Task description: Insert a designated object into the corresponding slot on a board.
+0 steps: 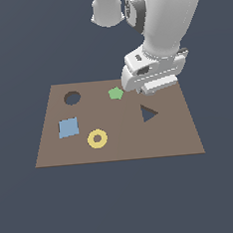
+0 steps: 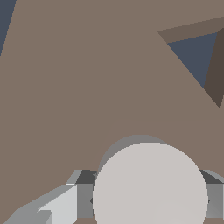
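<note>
While the pincer point(image 2: 148, 202) stands clamped on the pale round puck point(image 2: 151, 186), brown board point(image 2: 65, 109) lies beneath it. Just beside it sits the triangular hole point(image 2: 197, 57); the circular hole point(image 1: 72, 98) is well apart.

Pale round puck point(image 2: 150, 183) over brown board point(image 1: 116, 143) — circular slot point(image 1: 72, 98) empty.

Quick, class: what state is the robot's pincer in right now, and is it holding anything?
Pincer: closed on the pale round puck, its fingers flanking it above the board.
</note>
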Controlling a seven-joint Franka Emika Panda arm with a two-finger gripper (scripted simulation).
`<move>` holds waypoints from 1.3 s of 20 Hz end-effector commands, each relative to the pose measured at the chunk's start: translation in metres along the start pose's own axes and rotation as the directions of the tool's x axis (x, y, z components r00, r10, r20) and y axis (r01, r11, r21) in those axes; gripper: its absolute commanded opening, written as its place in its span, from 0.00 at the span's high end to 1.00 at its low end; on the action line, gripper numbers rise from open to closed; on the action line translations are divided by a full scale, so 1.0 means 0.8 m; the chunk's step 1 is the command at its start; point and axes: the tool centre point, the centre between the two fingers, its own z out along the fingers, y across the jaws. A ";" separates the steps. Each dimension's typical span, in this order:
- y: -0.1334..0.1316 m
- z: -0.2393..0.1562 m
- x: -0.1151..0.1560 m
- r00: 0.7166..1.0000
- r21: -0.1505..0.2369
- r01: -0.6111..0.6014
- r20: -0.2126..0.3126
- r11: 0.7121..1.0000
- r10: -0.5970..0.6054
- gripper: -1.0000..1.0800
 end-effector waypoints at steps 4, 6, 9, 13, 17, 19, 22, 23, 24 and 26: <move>0.018 -0.001 0.017 0.993 0.000 -0.120 -0.001 0.993 0.120 1.00; 0.028 -0.002 0.025 0.984 0.000 -0.180 -0.001 0.984 0.180 1.00; 0.047 -0.002 0.037 0.958 0.001 -0.287 -0.001 0.958 0.287 1.00; 0.080 -0.004 0.053 0.892 0.001 -0.452 -0.001 0.892 0.452 1.00; 0.122 -0.005 0.063 0.779 0.001 -0.627 -0.001 0.779 0.627 1.00; 0.143 -0.006 0.064 0.709 0.002 -0.705 -0.001 0.709 0.705 1.00; 0.175 -0.007 0.063 0.592 0.002 -0.806 -0.001 0.592 0.806 1.00; 0.186 -0.007 0.061 0.550 0.002 -0.835 -0.001 0.550 0.835 1.00; 0.196 -0.007 0.059 0.507 0.002 -0.862 -0.001 0.507 0.862 1.00; 0.216 -0.008 0.053 0.417 0.002 -0.909 -0.001 0.417 0.909 1.00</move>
